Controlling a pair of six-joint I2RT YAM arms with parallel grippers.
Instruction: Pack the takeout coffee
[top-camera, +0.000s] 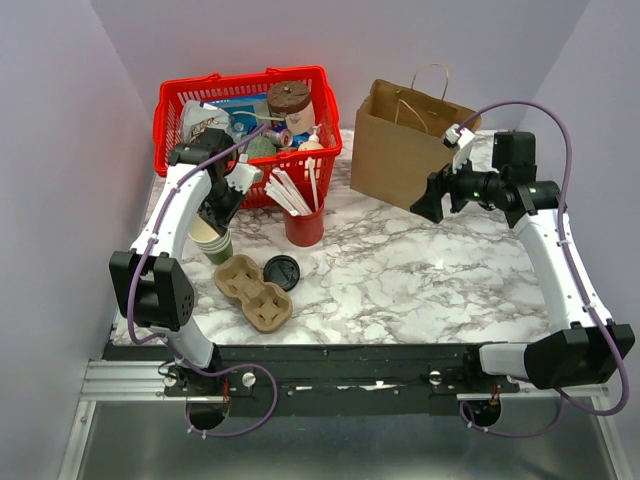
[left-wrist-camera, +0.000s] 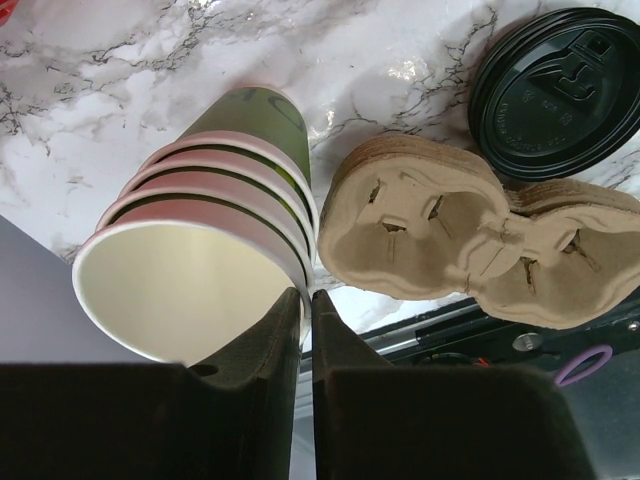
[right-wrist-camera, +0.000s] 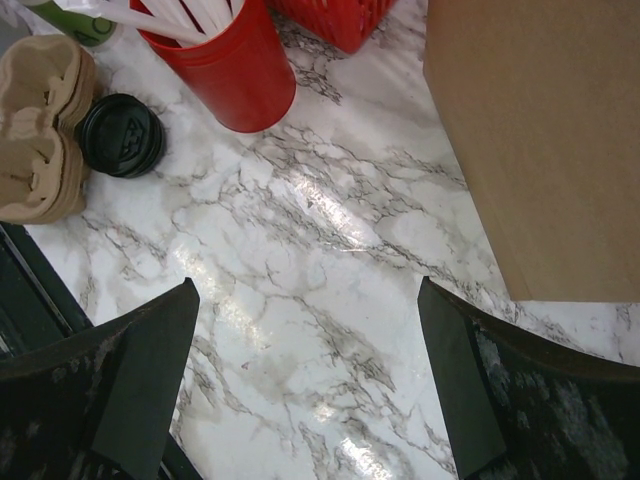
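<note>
I am finding no lidded takeout coffee in view, only a lidless cup stack (left-wrist-camera: 190, 250) and a loose black lid (left-wrist-camera: 560, 90). Being light, crushable paper, it is likely wanting a gentle hold below its lid. My left gripper (left-wrist-camera: 306, 295) is pressing nearly together at the stack's rim, and my right gripper (right-wrist-camera: 308, 300) is hanging wide and empty.

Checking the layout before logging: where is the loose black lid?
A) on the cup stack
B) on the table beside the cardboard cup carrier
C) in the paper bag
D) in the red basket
B: the lid lies flat on the table beside the carrier.
</note>
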